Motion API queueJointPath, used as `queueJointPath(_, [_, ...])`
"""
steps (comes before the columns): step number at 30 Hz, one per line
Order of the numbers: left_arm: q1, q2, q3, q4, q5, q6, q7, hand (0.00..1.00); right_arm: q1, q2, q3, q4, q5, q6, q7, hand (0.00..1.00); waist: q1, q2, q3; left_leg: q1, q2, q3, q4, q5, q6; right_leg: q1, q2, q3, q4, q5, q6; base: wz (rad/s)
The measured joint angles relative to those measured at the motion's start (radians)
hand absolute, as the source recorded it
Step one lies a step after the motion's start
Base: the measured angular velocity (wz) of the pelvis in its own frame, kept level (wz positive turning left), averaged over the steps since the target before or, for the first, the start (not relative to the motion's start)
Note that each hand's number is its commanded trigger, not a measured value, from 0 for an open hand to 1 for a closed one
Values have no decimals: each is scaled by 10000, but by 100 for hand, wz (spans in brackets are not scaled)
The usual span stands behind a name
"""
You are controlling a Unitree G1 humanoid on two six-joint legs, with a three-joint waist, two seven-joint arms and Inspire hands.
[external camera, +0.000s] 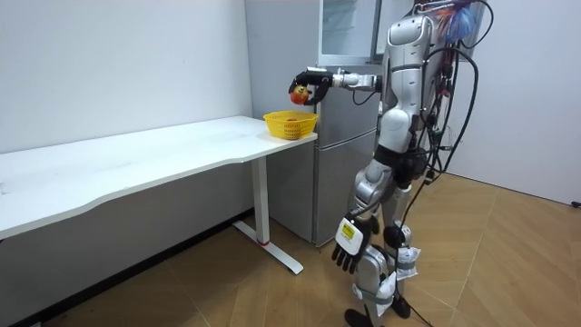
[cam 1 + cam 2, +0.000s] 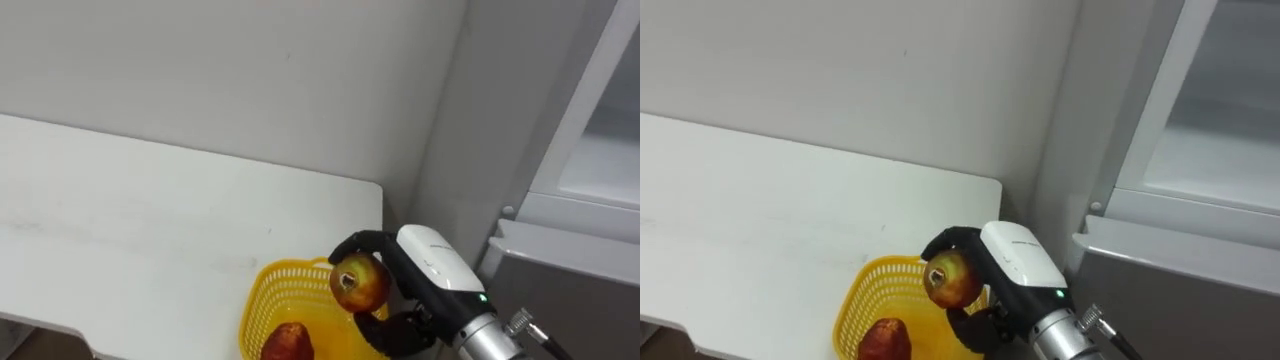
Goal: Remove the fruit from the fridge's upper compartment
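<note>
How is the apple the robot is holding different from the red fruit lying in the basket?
The held apple is gripped in the right hand, up above the yellow basket; the basket fruit lies loose inside it. The held apple shows yellow-green patches in its red; the basket fruit looks darker red all over. Fingers wrap part of the held apple; no hand touches the basket fruit. Both are roundish, reddish fruit.

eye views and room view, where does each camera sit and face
Left eye view: on the head, looking down at the table corner; right hand holds an apple over the basket.
Right eye view: same, slightly further right.
Room view: off in the room, facing the whole robot by the fridge; left hand hangs.
All share apple and basket.
</note>
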Motion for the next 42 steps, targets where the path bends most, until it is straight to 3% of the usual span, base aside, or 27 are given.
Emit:
queueJointPath(20, [1, 23, -7, -311, 86, 57, -15, 0, 1, 110, 440, 1256, 1, 77, 342, 100, -32, 81, 83, -26, 2, -9, 20, 2, 1, -17, -4, -22, 2, 0, -1, 0])
queueJointPath(21, [5, 23, -7, -311, 86, 58, -9, 0, 1, 146, 440, 1275, 2, 78, 351, 54, -39, 80, 79, -24, 3, -9, 22, 2, 1, -17, -3, -25, 2, 0, -1, 0])
queueJointPath(22, [6, 23, -7, -311, 86, 58, -8, 0, 1, 167, 440, 1278, 2, 78, 351, 0, -40, 80, 76, -24, 3, -9, 23, 2, 1, -16, -4, -27, 2, 0, -1, 0])
queueJointPath(26, [16, 22, -6, -308, 82, 60, -9, 0, 1, 316, 442, 1280, 2, 85, 351, 0, -41, 70, 34, -9, 2, -9, 25, 3, 2, -2, -7, -25, 3, 0, 0, 0])
queueJointPath(42, [-12, -16, -6, -197, 89, 74, 38, 0, 1, 430, 452, 1441, 1, 88, 313, 0, -58, 59, 7, 47, -14, -107, 35, 22, 13, 161, -51, -219, 24, 0, -1, 2])
